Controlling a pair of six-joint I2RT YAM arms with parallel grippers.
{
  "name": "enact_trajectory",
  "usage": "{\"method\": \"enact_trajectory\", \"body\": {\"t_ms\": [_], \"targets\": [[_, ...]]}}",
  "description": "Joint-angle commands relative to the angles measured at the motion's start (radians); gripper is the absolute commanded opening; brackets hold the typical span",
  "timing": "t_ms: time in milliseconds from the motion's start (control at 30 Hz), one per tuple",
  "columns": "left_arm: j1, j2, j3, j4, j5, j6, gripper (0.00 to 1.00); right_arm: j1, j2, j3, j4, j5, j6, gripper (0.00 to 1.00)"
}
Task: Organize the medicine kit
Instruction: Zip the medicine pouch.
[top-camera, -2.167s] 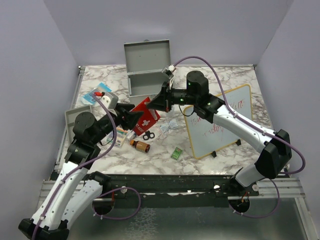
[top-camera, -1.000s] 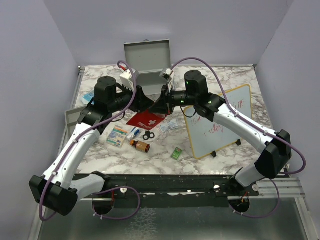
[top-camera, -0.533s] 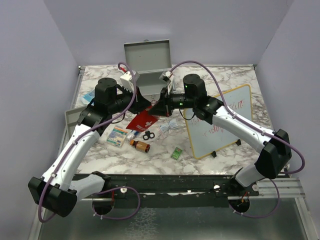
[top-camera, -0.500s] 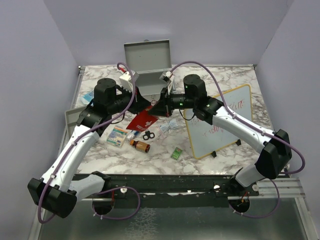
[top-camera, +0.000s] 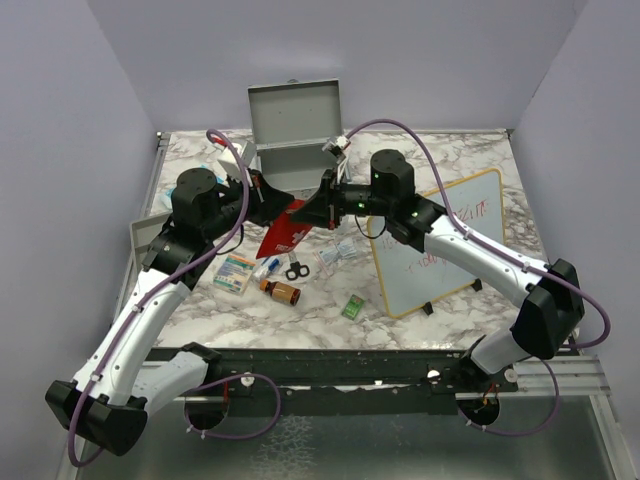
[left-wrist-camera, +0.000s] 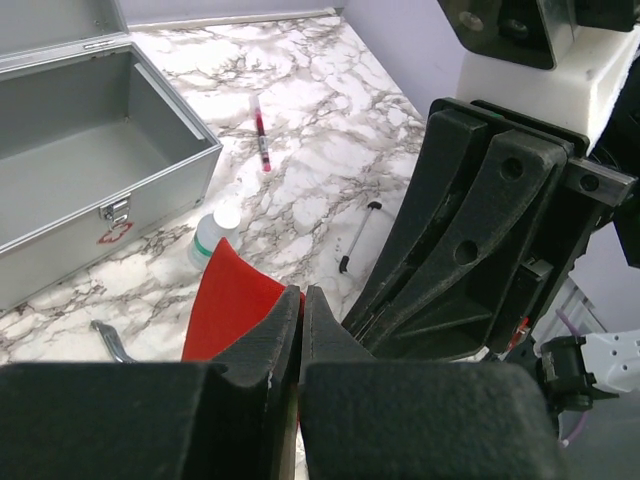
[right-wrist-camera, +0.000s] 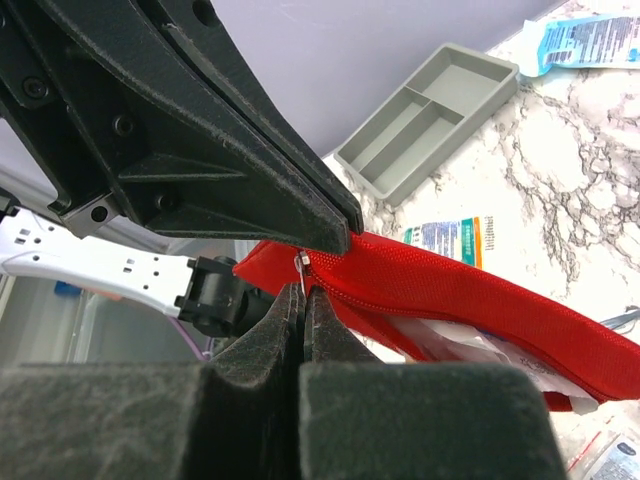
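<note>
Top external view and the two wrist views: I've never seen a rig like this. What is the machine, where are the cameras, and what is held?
The machine is two robot arms bolted at the table's near edge. The top external view looks down from above and behind them. Each wrist view looks along that arm's own black fingers. The left arm's fingers and the right arm's fingers are both shut on a red zipper pouch between them. Behind it stands the grey medicine kit, lid open. On the marble table are a whiteboard, a brown bottle, a grey divided tray and small packets.
</note>
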Motion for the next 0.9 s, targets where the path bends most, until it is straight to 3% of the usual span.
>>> {"method": "enact_trajectory", "body": {"t_ms": [0, 233, 500, 633, 733, 867], "targets": [[0.003, -0.054, 0.034, 0.062, -0.065, -0.044, 0.0, -0.012, 0.001, -0.037, -0.033, 0.107, -0.002, 0.01], [0.003, -0.036, 0.061, 0.036, -0.089, -0.045, 0.0, -0.013, -0.001, -0.04, -0.064, 0.135, -0.105, 0.01], [0.003, -0.038, 0.06, 0.017, -0.12, -0.052, 0.0, -0.015, -0.015, -0.065, -0.043, 0.103, -0.11, 0.0], [0.003, -0.058, 0.043, 0.07, -0.132, -0.104, 0.0, -0.02, -0.024, -0.097, 0.03, 0.07, 0.021, 0.0], [0.003, -0.079, 0.003, 0.156, -0.096, -0.19, 0.0, -0.02, -0.033, -0.148, 0.182, 0.037, 0.164, 0.01], [0.003, -0.095, 0.008, 0.147, -0.12, -0.211, 0.0, -0.021, -0.053, -0.158, 0.212, 0.074, 0.196, 0.01]]}}
